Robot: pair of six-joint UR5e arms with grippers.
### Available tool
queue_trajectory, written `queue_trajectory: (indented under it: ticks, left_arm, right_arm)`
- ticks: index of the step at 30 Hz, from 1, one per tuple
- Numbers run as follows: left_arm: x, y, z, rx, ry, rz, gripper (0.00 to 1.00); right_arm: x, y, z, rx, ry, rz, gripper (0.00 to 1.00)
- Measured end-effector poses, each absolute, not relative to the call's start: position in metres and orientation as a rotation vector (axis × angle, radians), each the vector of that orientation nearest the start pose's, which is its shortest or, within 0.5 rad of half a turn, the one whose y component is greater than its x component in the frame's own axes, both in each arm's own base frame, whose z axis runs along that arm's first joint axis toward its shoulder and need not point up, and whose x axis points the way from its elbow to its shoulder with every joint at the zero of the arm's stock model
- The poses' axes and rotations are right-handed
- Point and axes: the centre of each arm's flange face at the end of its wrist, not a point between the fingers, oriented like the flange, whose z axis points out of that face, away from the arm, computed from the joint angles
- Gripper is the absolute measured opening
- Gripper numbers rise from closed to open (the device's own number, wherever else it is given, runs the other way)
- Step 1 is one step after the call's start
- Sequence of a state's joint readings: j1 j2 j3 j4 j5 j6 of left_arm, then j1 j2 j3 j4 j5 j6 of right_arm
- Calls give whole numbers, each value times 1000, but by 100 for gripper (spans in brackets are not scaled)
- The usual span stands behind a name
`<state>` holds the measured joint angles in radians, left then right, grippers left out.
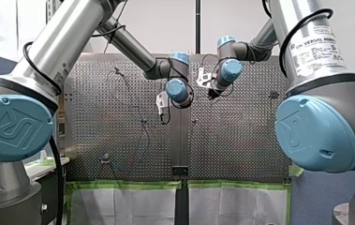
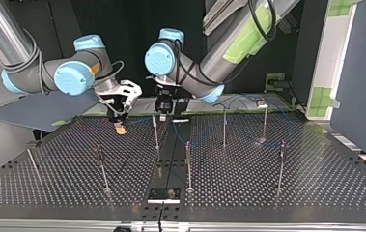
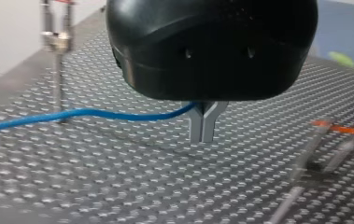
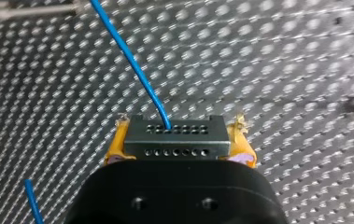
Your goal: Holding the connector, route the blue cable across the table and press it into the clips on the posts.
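Blue cable (image 3: 95,113) runs just above tabletop (image 3: 118,186), left tool (image 3: 202,127) pinched shut on it. Right tool (image 4: 178,148) clamps connector (image 4: 174,133) betw. yellow pads. Routing step, I judge. Next: lift cable at nearby post (image 3: 58,79), press into clip (image 3: 55,41).

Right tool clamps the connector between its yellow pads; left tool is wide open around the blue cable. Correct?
No. The left tool is shut on the blue cable, not open; the left wrist view shows it. The right tool does clamp the connector between its yellow pads.
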<state>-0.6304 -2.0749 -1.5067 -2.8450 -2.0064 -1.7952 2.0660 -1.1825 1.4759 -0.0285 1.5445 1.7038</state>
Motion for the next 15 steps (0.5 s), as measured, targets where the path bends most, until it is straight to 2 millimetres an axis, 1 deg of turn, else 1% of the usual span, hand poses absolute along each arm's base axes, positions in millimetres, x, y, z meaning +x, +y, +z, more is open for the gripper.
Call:
queue_trajectory:
  ticks: [2,10,12,15]
  left_arm:
    - [457,-448,239,29,1723,-259,0]
    - [451,-442,186,57,1770,-254,0]
    - [447,-440,170,63,1785,-261,0]
    - [443,-437,154,66,1797,-278,0]
  right_arm:
    - [404,-468,313,1789,-1191,1454,0]
    - [397,-462,283,1818,-1181,1421,0]
    - [396,-460,270,1832,-1186,1411,0]
    - [395,-456,251,1865,-1196,1388,0]
